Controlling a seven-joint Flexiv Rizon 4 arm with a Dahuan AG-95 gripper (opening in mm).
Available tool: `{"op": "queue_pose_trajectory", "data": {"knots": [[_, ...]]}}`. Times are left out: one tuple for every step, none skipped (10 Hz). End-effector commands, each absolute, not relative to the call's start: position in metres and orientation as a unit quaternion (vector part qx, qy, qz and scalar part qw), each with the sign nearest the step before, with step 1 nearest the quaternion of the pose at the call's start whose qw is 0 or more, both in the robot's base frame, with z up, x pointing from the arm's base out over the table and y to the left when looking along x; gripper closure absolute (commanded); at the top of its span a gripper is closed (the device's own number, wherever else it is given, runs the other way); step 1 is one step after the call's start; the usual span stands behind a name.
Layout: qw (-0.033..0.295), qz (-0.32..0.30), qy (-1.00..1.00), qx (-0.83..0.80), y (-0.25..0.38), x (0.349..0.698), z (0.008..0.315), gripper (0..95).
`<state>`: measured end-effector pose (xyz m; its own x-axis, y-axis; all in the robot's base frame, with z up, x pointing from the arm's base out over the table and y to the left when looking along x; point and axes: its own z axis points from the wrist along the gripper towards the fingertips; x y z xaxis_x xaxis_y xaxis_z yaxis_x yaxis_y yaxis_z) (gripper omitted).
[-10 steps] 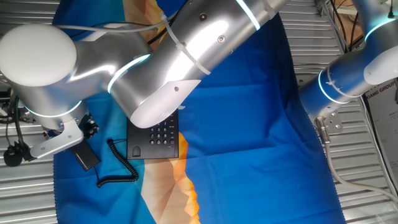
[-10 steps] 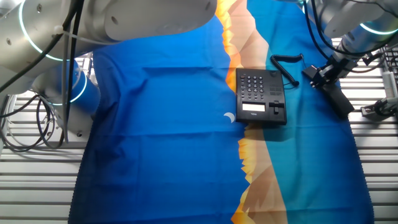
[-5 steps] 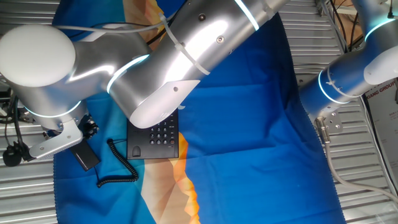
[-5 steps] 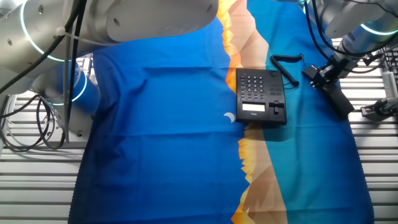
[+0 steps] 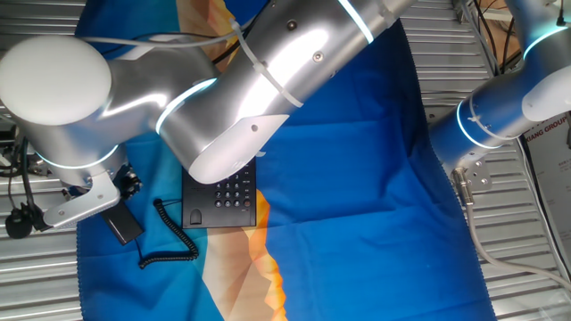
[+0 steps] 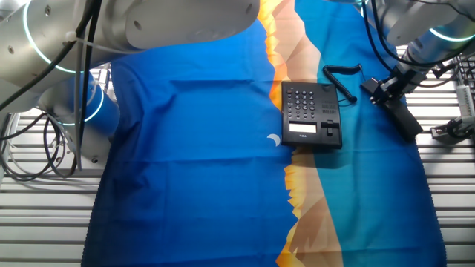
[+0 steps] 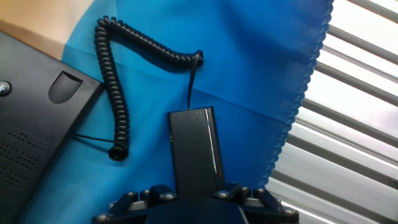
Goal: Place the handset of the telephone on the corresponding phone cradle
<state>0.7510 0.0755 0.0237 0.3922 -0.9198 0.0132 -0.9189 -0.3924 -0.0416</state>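
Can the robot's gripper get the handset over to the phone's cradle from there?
Probably yes: the gripper holds the handset, and only the slack coiled cord lies between it and the uncovered cradle.

From one fixed view, the arm's big silver link covers the upper part of the telephone (image 5: 220,198). In the hand view, the telephone is cut off at the left edge, and the handset (image 7: 196,152) runs under the gripper (image 7: 198,194) at the bottom edge, so its near end and the fingertips stay hidden.
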Motion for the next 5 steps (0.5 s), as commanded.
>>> {"op": "queue_pose_trajectory", "data": {"knots": [[0.015,-0.018,0.552,-0.834,0.0756,0.7510,0.0238,57.0],[0.015,-0.018,0.554,-0.832,0.0756,0.7510,0.0238,57.0],[0.015,-0.018,0.555,-0.832,0.0756,0.7510,0.0238,57.0],[0.016,-0.019,0.555,-0.832,0.0756,0.7510,0.0238,57.0],[0.016,-0.019,0.556,-0.831,0.0756,0.7510,0.0238,76.0]]}}
